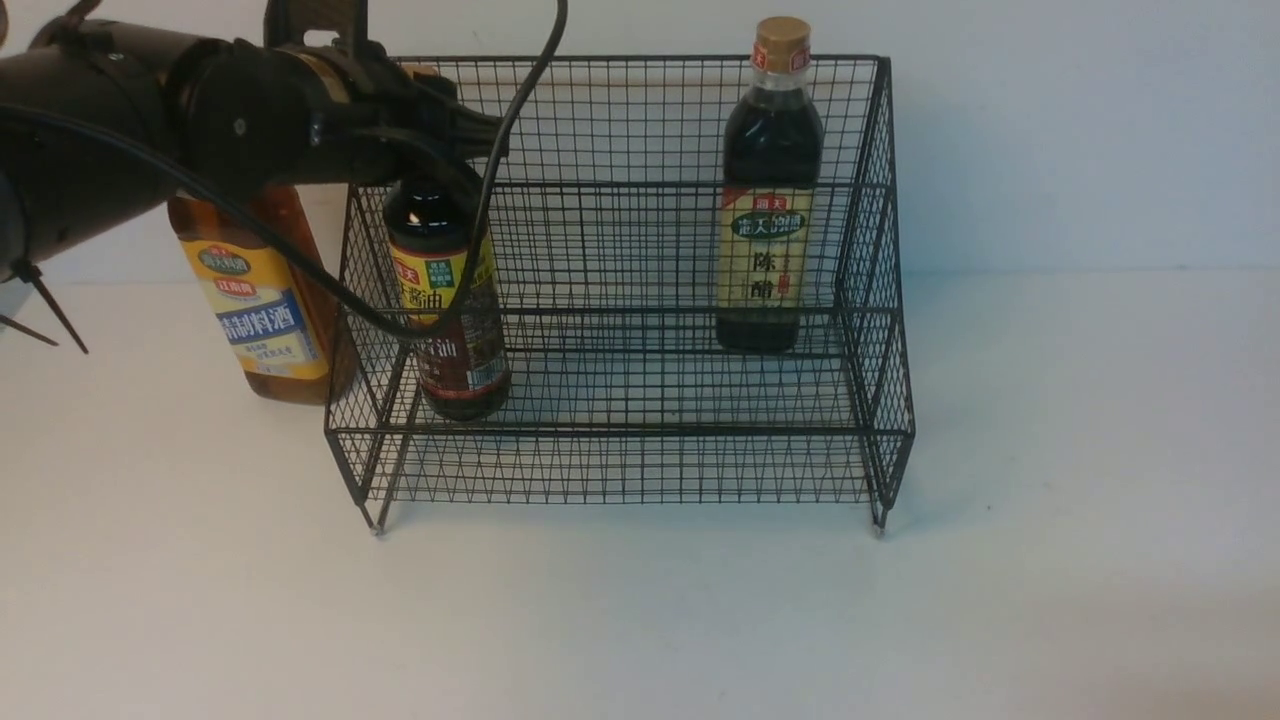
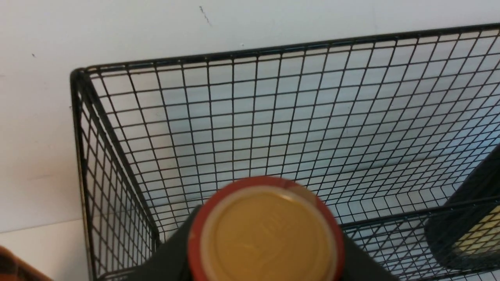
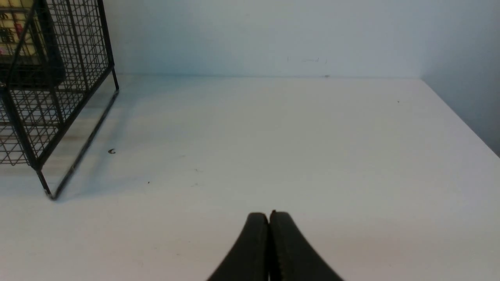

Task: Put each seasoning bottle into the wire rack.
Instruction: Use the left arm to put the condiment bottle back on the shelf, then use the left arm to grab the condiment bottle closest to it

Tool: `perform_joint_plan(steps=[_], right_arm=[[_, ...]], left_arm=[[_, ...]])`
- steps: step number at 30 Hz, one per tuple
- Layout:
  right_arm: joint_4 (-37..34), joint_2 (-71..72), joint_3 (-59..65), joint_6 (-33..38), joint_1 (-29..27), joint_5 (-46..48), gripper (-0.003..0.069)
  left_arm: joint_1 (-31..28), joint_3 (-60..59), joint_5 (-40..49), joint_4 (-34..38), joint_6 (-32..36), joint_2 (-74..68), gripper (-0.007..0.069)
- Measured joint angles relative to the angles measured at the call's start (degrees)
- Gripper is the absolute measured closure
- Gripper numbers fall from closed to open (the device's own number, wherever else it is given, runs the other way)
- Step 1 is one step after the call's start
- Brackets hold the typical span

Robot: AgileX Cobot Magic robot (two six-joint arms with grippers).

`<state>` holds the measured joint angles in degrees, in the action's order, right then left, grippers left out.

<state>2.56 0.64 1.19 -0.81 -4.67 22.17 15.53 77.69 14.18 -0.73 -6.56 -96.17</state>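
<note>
While the white surface [image 1: 640,620] carries it, the black wire rack [image 1: 640,430] stands in the middle on its small feet. The large amber bottle [image 1: 265,310] stands upright outside, just beside the rack's left end. The dark squarish bottle [image 1: 768,240] with the tan cap stands upright on the upper tier, near the right end. The dark red-necked bottle [image 1: 450,330] is in the lower tier at the left end, slightly tilted. The left tool [image 1: 455,135] is partly closed around its top and grips it. The right tool [image 3: 268,222], fully closed and holding nothing, hangs over the surface, right of the rack.
</note>
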Motion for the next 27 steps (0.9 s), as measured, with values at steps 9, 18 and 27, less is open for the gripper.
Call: perform_joint_plan(steps=[9, 18, 27], right_arm=[[0.00, 0.00, 0.00, 0.00, 0.00, 0.00, 0.0673], [0.00, 0.00, 0.00, 0.00, 0.00, 0.00, 0.0673], [0.00, 0.00, 0.00, 0.00, 0.00, 0.00, 0.0673]], left_arm=[[0.04, 0.06, -0.06, 0.73, -0.48, 0.72, 0.0201], [0.04, 0.10, -0.06, -3.91, -0.48, 8.44, 0.0005], [-6.31, 0.10, 0.07, -6.08, -3.74, 14.48, 0.0192]])
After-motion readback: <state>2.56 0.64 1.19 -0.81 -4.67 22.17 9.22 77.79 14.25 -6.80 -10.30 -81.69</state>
